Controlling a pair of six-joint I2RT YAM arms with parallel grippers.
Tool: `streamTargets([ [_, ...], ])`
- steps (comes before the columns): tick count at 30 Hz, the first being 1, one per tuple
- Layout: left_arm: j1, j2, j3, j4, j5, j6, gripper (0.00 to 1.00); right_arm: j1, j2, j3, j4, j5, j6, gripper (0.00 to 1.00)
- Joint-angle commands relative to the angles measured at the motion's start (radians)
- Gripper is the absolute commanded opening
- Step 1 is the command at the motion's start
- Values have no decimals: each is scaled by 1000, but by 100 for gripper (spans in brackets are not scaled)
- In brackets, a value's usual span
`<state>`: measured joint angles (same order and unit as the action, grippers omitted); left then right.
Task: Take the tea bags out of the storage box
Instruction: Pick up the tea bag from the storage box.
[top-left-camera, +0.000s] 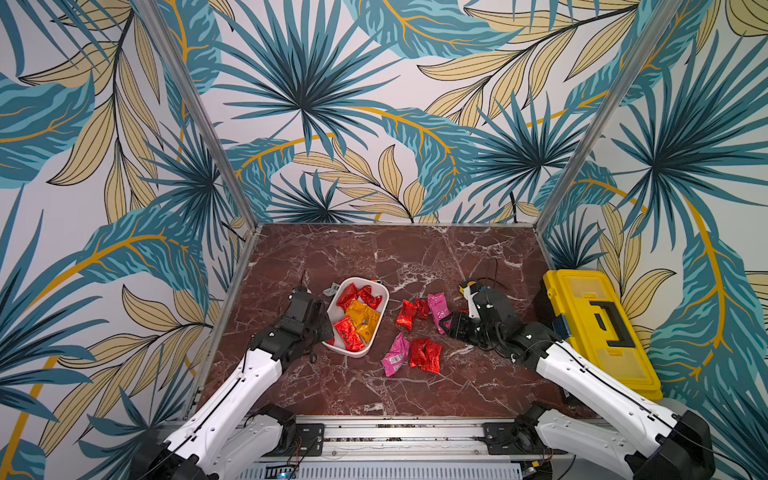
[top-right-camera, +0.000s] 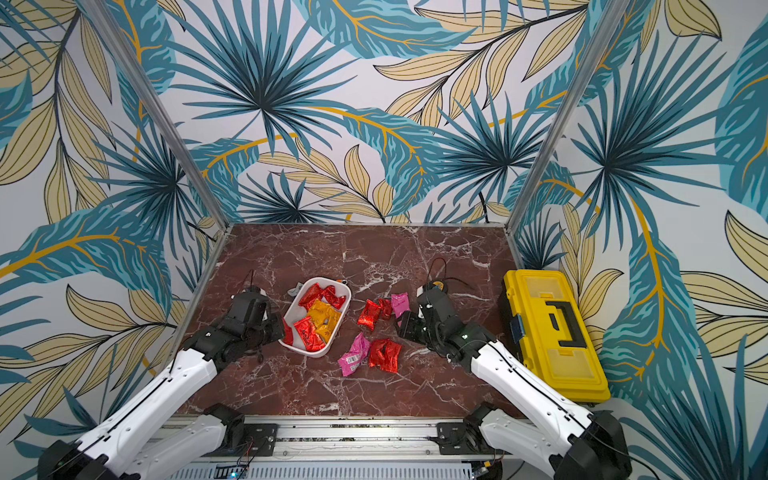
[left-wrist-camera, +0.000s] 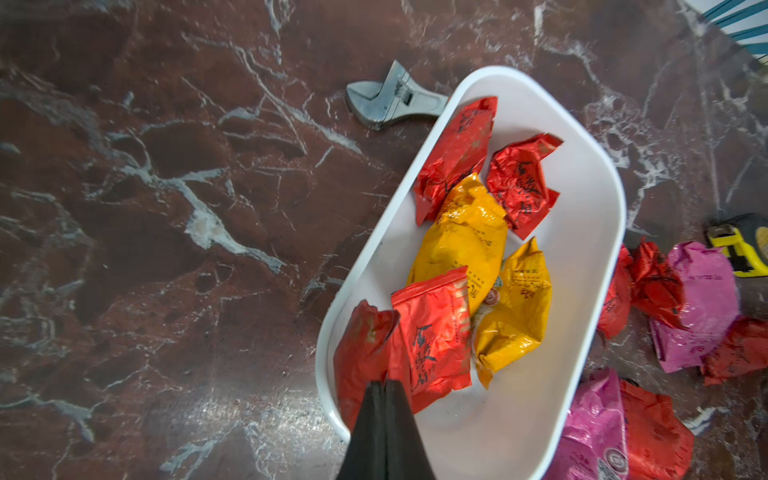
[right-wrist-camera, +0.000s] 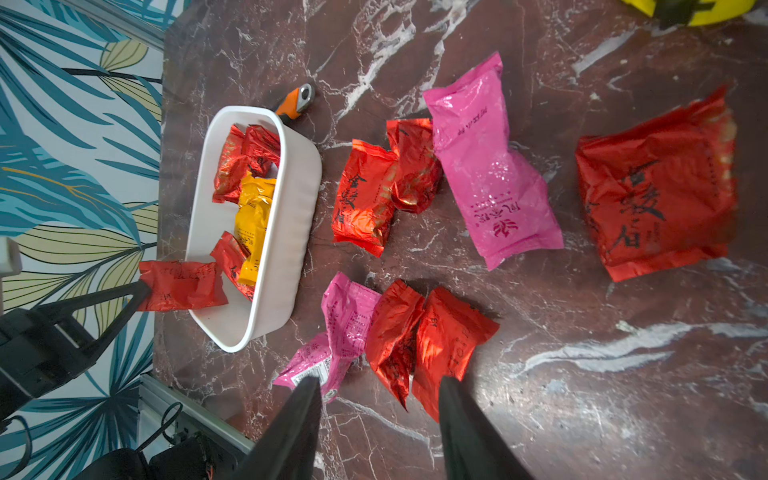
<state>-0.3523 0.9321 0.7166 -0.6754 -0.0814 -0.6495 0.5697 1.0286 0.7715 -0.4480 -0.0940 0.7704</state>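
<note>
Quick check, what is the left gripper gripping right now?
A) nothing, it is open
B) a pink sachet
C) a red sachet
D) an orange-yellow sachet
C: the left gripper is shut on a red tea bag at one end of the storage box.

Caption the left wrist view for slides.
Left claw shut on a red tea bag at the storage box rim; five more bags inside.

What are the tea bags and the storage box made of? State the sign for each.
The tea bags: likely metallised foil or film, glossy; they crinkle and glint. The storage box: probably moulded plastic, smooth white, satin; rounded corners, soft sheen.
</note>
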Motion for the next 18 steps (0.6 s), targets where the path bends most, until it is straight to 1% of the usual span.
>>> streamTargets([
  [1,5,-57,76,-87,13,122,0,-1,-18,35,16,-16,-45,51],
  [2,5,-71,87,-95,17,152,0,-1,-20,43,18,-23,-62,51],
  [3,5,-85,102,-101,56,191,0,-1,-22,54,26,-38,-86,51],
  [5,5,-109,126,-102,96,259,0,-1,-28,71,51,-86,-132,52],
  [8,5,-144,152,-85,173,355,0,10,-29,102,112,-207,-233,55],
  [10,5,-166,159,-52,246,416,0,44,-19,145,119,-258,-335,57],
  [14,4,-181,178,-6,426,525,0,125,25,234,79,-262,-539,60],
  [16,5,-173,191,3,528,586,0,153,53,255,80,-277,-651,63],
  [18,5,-160,197,7,604,639,0,172,81,269,90,-295,-735,64],
])
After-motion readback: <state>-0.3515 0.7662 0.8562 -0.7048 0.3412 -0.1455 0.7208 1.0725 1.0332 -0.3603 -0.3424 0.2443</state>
